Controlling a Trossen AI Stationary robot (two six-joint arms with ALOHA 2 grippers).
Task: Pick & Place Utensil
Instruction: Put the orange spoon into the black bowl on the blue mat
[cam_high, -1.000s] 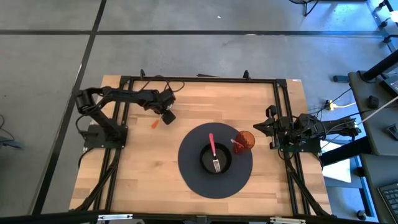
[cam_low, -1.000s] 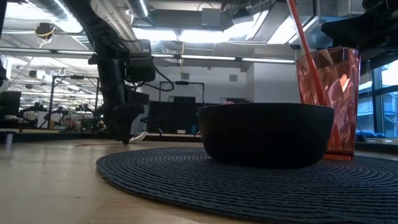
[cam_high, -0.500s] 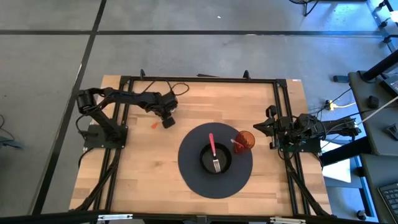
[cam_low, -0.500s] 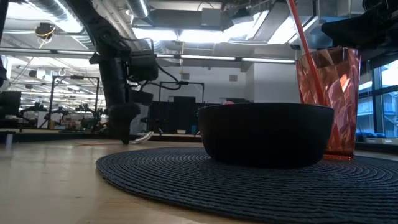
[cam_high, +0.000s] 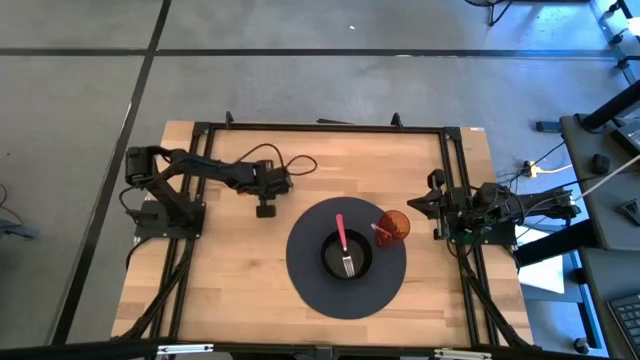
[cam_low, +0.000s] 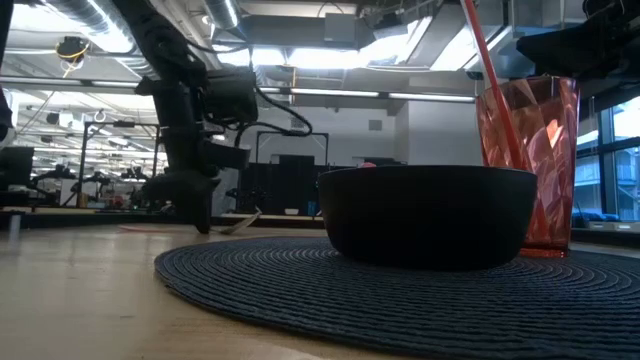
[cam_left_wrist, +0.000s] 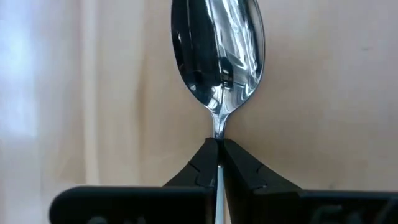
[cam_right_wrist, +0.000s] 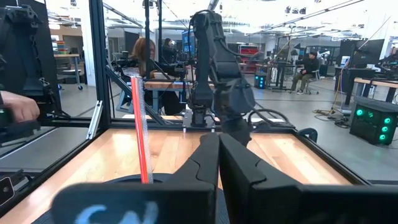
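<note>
The utensil is a spoon with a shiny silver head (cam_left_wrist: 217, 50). It fills the left wrist view, over the wooden table. My left gripper (cam_left_wrist: 217, 148) is shut on it, at the table's left middle (cam_high: 265, 209), left of the round dark mat (cam_high: 300, 275). In the low view the spoon's head (cam_low: 243, 222) shows slanted just beside the fingertips, low over the table. The gripper hides its handle in the high view. My right gripper (cam_high: 432, 206) waits shut at the table's right edge, holding nothing. My left gripper pinches the spoon's thin metal neck (cam_left_wrist: 217, 129), just behind the head, between its two fingertips (cam_left_wrist: 200, 167). The fingers point down from above and close across the spoon. The head sticks out beyond them; whether it is clear of the table I cannot tell.
A black bowl (cam_high: 347, 257) with a pink-handled fork in it stands on the mat. A red cup (cam_high: 394, 225) with a straw stands at the mat's right side. A black frame rail (cam_high: 320, 128) runs around the table. People sit in the room beyond.
My left gripper has moved toward the table's near edge and closed on the spoon; its wrist has swung round. The orange handle that lay in view beside it is now covered by the gripper. In the low view the spoon's head has shifted a little.
</note>
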